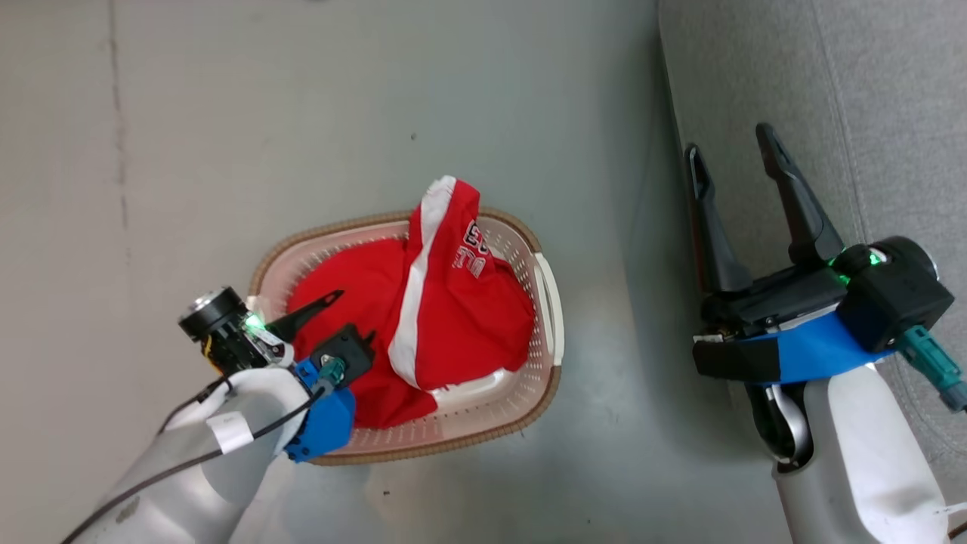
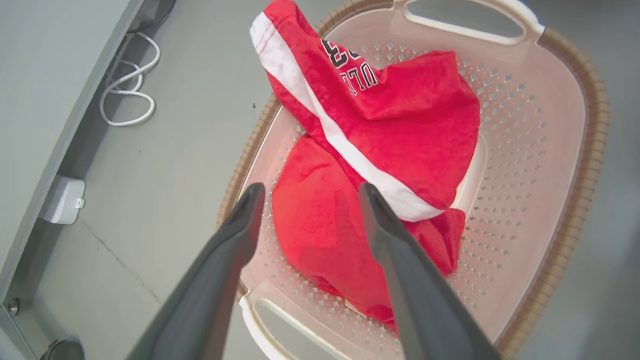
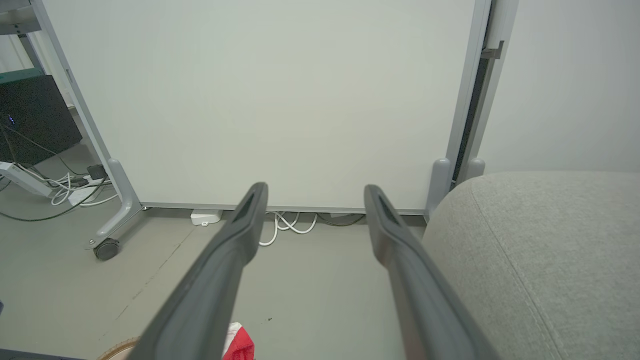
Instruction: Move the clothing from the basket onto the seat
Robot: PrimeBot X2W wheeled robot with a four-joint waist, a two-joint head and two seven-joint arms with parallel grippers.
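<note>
While both pieces of the clothing lie inside the basket (image 1: 541, 255), the striped garment (image 1: 453, 310) sits on top, and one peaked fold with the white stripe hangs over the brown rim on the side away from the robot. The plain red garment (image 1: 336, 276) is partly under it, spread towards the basket's end on the robot's left.

The left gripper (image 2: 311, 192) hangs over that end, just inside the near white handle. Its fingers are spread well apart, with plain red fabric showing between them and nothing gripped. Whether the tips touch the cloth cannot be told.

Grey floor (image 1: 302, 113) borders the basket on every side seen, and a strip of it separates the right-hand handle from the seat (image 1: 876, 83). The seat's rounded edge runs up the right of the head view.

The right gripper (image 1: 730, 143) is held along that edge, apart from the basket, with its fingers wide and empty.

In the right wrist view, a pale panel (image 3: 260, 100) on a wheeled frame stands beyond the floor, with white cable (image 3: 287, 222) lying at its foot.
</note>
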